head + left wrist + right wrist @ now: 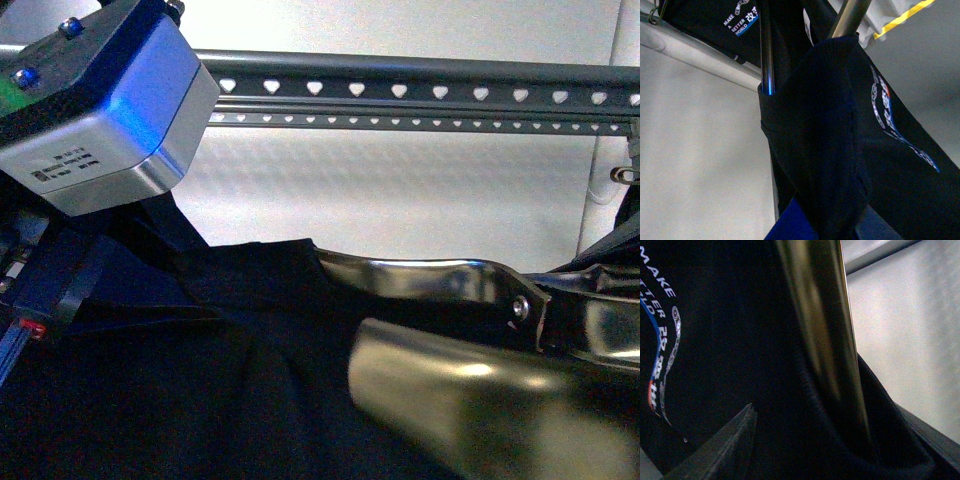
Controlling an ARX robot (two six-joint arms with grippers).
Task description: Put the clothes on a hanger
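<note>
A black short-sleeved T-shirt with small white lettering and a blue-and-red curved stripe is held up between the two arms, just below and in front of the large grey metal clothes rack, whose long rails are pierced by heart-shaped holes; no part of the cloth is seen laid over a rail. The left gripper is spread, its metal fingers set apart with the fabric drawn over both tips. The right gripper is buried in dark folds; whether it is clenched or released cannot be told.
</note>
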